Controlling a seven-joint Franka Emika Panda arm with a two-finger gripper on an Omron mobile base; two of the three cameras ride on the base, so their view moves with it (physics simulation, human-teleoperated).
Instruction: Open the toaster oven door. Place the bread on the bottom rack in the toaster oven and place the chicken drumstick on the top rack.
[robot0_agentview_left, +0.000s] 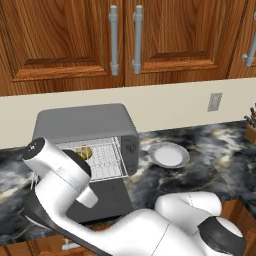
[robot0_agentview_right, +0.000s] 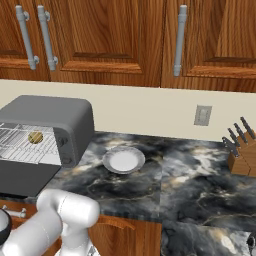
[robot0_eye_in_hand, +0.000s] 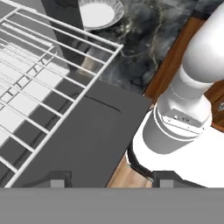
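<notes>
Hand view shows my hand (robot0_eye_in_hand: 106, 180), tips apart and empty, over the dropped toaster oven door (robot0_eye_in_hand: 94, 140), beside a pulled-out rack (robot0_eye_in_hand: 48, 83) for loading.

The toaster oven (robot0_agentview_left: 85, 122) is matte grey, and its lowered toaster oven door (robot0_agentview_left: 102, 200) is darker grey. Inside it, silver wire racks (robot0_agentview_left: 107, 157) carry a yellowish-brown bread (robot0_agentview_left: 86, 152). Beside the oven, a white plate (robot0_agentview_left: 169, 154) sits on black marble counter (robot0_agentview_left: 210, 150) veined white and tan. Above hang reddish-brown wood cabinets (robot0_agentview_left: 60, 40) with grey handles (robot0_agentview_left: 114, 40).
</notes>
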